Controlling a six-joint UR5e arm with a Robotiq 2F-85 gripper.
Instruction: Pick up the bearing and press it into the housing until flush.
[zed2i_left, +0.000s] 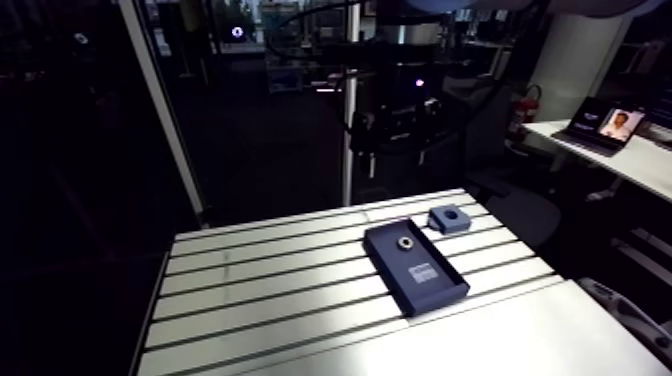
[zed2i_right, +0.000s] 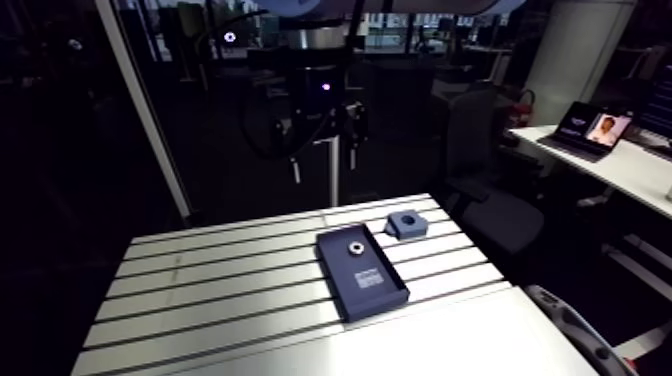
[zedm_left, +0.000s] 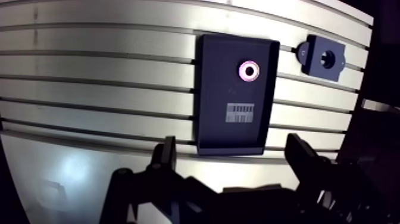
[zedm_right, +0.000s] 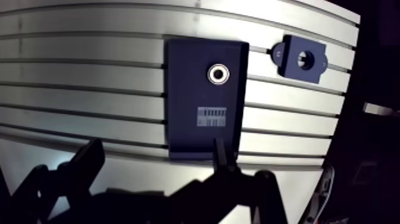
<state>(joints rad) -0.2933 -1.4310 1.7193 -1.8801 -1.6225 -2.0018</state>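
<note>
Wrist view: jaws wide apart, empty. Bearing (zedm_left: 249, 70) lies flat in tray (zedm_left: 217, 89); a shallow, off-centre pinch could cock it.

Arm view high, angled down across table (zed2i_left: 270, 270), wrist view nearer, overhead, sharing tray (zed2i_left: 395, 262), housing (zed2i_left: 449, 218)

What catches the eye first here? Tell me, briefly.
A bright ring, the bearing, lies in a dark tray on the slotted table, ahead of the open jaws. The housing sits on the table beside the tray, apart from it, its bore empty.
</note>
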